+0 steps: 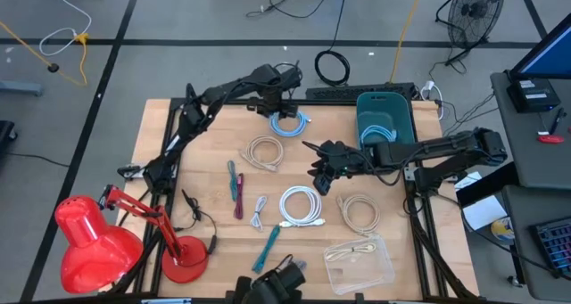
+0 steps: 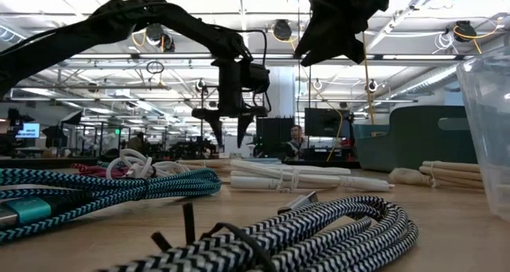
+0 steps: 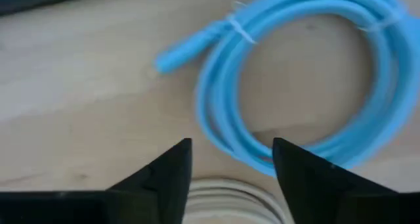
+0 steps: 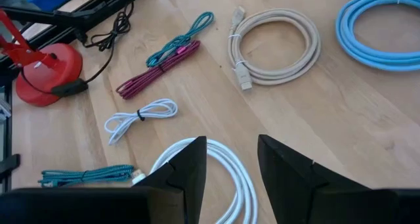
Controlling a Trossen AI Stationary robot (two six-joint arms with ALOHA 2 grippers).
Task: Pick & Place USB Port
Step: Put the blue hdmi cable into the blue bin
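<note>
Hovering, left claw [image 3: 231,168] parted and empty above coiled blue cable [image 3: 302,73]; right claw [image 4: 233,165] parted, empty, over white cable [image 4: 226,175].

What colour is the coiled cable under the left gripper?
Light blue; the coiled cable shows best in the left wrist view.

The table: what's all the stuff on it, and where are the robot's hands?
Blue cable: 1, light blue coil, back middle.
Beige cables: 2, middle and front right.
White cable: 1, big coil, middle.
Thin cables: pink, teal, white, front middle.
Lamp: 1, red, front left corner.
Bin: 1, teal, back right.
Tray: 1, clear, front right.
Left gripper: open, over blue cable.
Right gripper: open, empty, above white cable.
</note>
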